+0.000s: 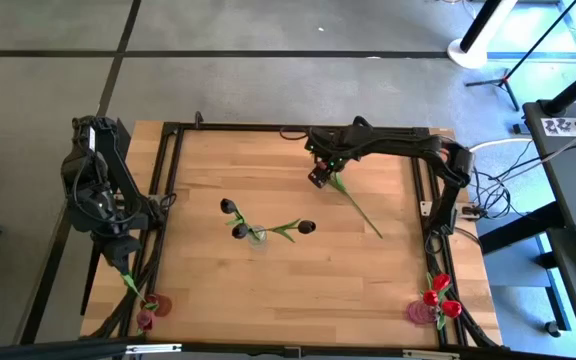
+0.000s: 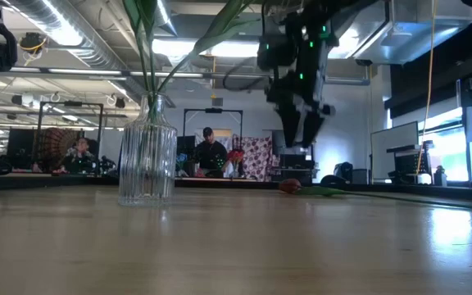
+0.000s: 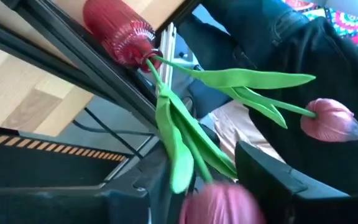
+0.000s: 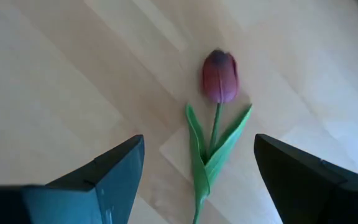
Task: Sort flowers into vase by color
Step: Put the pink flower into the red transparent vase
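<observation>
The right gripper (image 4: 197,177) is hung over a loose tulip (image 4: 219,76) lying flat on the table (image 1: 348,270), fingers spread wide, nothing held yet. The stem could easily be missed or pinched crooked, being so thin. The left gripper (image 1: 118,248) is parked by the pink vase (image 3: 120,31); its fingers can't be made out.
</observation>
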### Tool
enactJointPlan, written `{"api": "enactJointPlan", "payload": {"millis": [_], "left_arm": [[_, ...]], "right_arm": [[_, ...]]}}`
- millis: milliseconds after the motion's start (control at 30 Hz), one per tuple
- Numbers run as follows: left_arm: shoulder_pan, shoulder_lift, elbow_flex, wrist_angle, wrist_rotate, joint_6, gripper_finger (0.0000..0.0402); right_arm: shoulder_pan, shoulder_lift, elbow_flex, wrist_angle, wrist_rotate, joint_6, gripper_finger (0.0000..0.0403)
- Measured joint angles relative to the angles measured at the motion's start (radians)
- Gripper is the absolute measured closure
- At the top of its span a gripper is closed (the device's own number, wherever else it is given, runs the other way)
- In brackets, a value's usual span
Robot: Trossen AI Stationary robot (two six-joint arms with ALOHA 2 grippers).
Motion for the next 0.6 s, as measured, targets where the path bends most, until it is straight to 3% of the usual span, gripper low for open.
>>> {"api": "enactJointPlan", "payload": {"millis": [267,600], "left_arm": [[0.0,0.002,0.0,-0.004,0.092,-0.048,0.0183],[0.039,-0.006,0.0,-0.136,-0.031,0.097,0.017]], "right_arm": [[-0.014,0.038,-0.14,0.18,-0.037,0.028,0.01],[-0.012,0.045,-0.164,0.217,-0.004,0.026,0.01]]}}
